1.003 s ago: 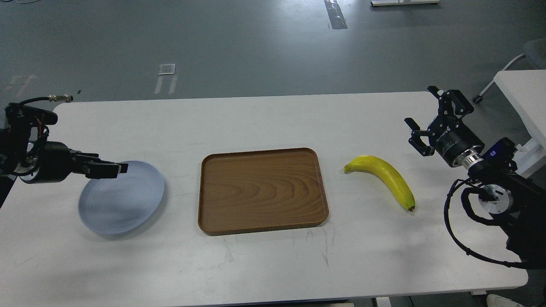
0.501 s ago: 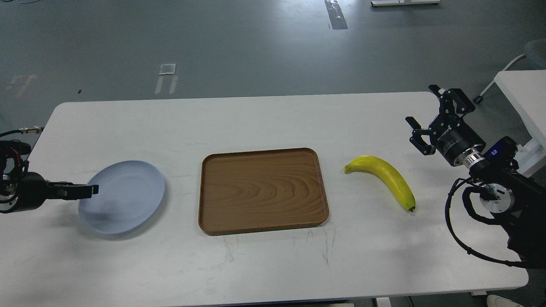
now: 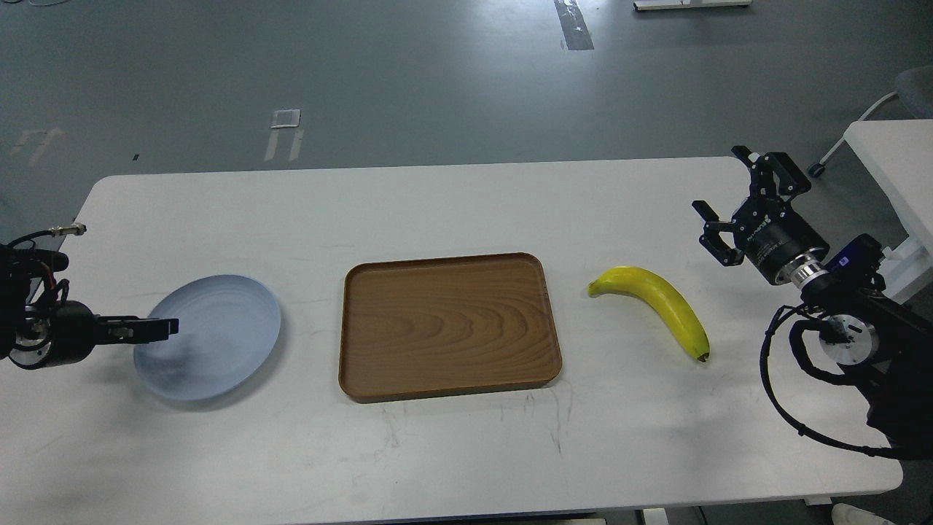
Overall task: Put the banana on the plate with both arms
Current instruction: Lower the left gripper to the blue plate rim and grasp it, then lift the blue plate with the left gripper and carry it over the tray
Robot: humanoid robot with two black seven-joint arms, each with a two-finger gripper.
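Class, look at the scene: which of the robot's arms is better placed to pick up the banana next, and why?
Right. The right pincer is open and sits just beyond the banana on the table's right side. The left pincer is at the plate, with the wooden tray between it and the banana.

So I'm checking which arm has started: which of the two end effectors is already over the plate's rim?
The left end effector: its tip overlaps the blue-grey plate. The right end effector is open, apart from the banana.

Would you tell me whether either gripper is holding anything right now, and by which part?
The right gripper holds nothing. The left gripper sits at the plate's left rim; a grasp cannot be told.
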